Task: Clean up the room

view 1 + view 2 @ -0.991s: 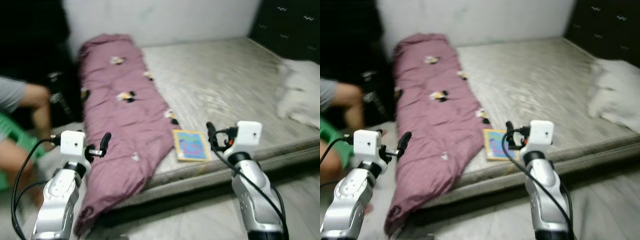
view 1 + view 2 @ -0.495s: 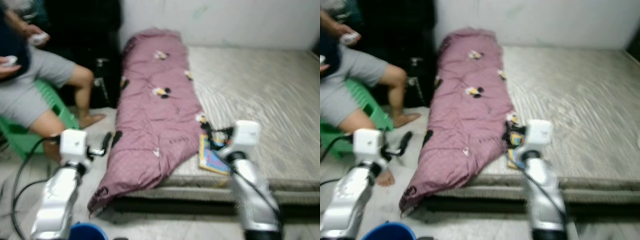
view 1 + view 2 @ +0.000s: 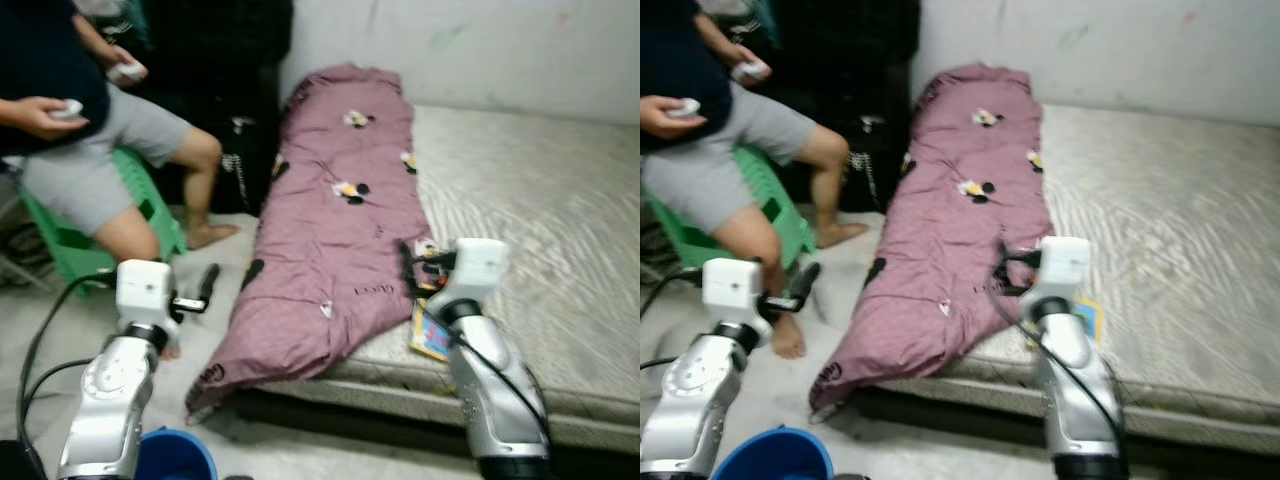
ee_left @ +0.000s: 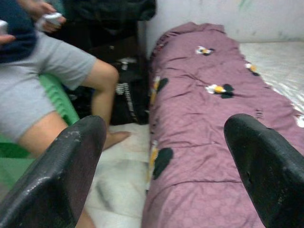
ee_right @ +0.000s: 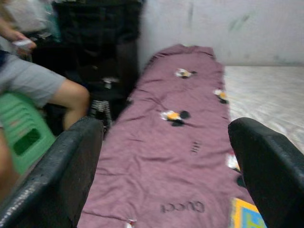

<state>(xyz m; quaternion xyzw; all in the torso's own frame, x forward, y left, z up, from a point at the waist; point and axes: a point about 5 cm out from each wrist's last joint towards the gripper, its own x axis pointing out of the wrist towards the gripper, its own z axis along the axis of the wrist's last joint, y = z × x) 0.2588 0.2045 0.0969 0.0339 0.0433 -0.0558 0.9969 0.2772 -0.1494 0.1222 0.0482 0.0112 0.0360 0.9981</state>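
both grippers spread, empty; one purple blanket (image 3: pixel 338 220), one book (image 3: pixel 432 335).

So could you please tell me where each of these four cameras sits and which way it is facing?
Left eye view: on the head, looking forward and down at the mauve quilt on the mattress; both silver arms show, left gripper and right gripper raised.
Right eye view: beside it, same scene, including the blue bucket.
Left wrist view: along its two open black fingers at the quilt and a seated person.
Right wrist view: along its open fingers at the quilt and book corner.
All four share the quilt.
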